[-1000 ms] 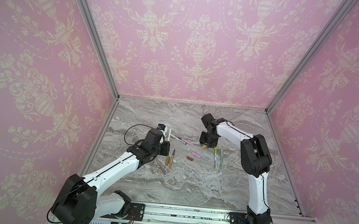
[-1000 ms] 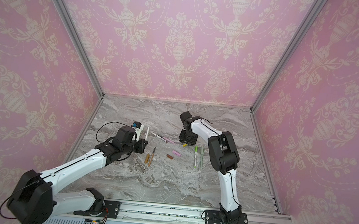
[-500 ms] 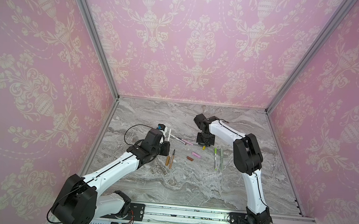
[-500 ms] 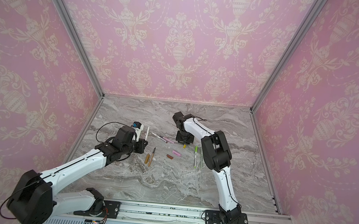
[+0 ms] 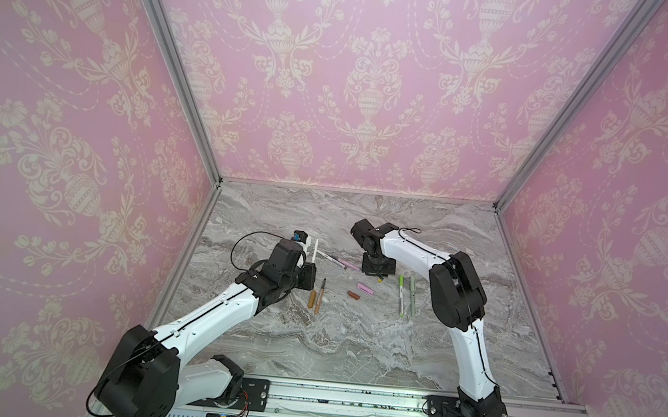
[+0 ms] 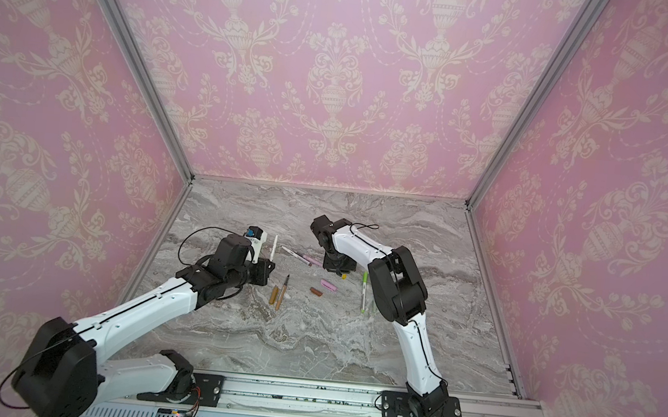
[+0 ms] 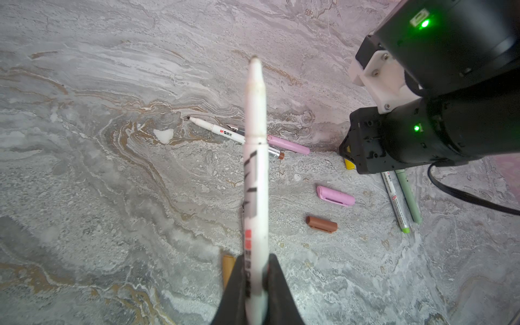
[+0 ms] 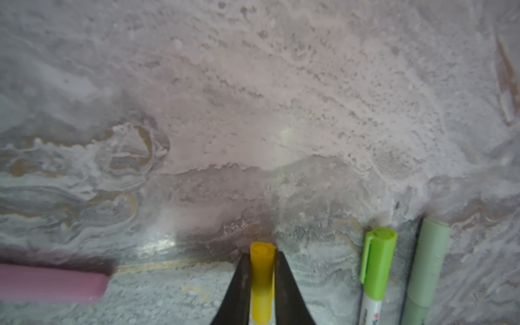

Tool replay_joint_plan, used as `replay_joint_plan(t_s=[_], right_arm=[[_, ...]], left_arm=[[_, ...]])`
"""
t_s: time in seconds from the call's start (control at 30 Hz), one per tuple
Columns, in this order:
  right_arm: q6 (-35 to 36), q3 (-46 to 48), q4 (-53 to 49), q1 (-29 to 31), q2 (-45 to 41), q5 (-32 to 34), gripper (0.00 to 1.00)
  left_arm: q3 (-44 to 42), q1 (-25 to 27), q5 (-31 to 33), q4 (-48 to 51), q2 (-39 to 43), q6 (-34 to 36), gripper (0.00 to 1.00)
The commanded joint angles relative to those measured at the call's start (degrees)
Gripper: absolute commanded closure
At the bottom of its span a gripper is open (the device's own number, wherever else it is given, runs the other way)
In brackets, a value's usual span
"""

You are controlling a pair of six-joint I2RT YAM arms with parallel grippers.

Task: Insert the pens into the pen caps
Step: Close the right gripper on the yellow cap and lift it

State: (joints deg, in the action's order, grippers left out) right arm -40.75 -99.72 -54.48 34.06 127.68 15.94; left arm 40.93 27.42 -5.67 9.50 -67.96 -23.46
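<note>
Left tool (image 7: 256, 259) clamped on white pen (image 7: 255, 157), tip pointing away above marble worktop (image 7: 112, 197), right tool (image 8: 262, 260) pinching yellow cap (image 8: 262, 251) low at worktop, pink cap (image 7: 334, 196) and brown cap (image 7: 321, 224) lying loose nearby.

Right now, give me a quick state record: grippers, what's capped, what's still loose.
left gripper: shut on white pen, tip bare
right gripper: shut on yellow cap
capped: green-capped pen and sage pen, side by side
uncapped, lying loose: brown-ended pen and pink pen lying together; tan pen
loose caps: pink cap, brown cap, tan cap beside the tan pen
progress: two of six capped
</note>
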Motion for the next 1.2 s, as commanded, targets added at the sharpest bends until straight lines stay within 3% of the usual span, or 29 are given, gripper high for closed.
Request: replay_joint_plan(t_s=[0.0,0.4,0.77,1.17], right_arm=[[-2.7,4.2,-2.1,0.2,2.7,-3.7,0.85],[-5.1,8.4,2.9,-1.0,-1.1,-8.3,1.00],[-5.5,14.6,11.4,-2.9,-12.3,-12.8,1.00],[-6.8,17.1,18.3,-5.1,-19.0,-17.5,1.00]], left_arm=[[-0.6,-0.5,-0.7,0.6,2.5,0.1,1.00],[-1.0,-0.5,-0.1,1.3,4.6,-0.4,1.00],[0.0,-0.2,-1.5,1.4,2.7,0.3,1.00],[2.4,2.0,-4.2,1.6,-1.3,1.7,1.00]])
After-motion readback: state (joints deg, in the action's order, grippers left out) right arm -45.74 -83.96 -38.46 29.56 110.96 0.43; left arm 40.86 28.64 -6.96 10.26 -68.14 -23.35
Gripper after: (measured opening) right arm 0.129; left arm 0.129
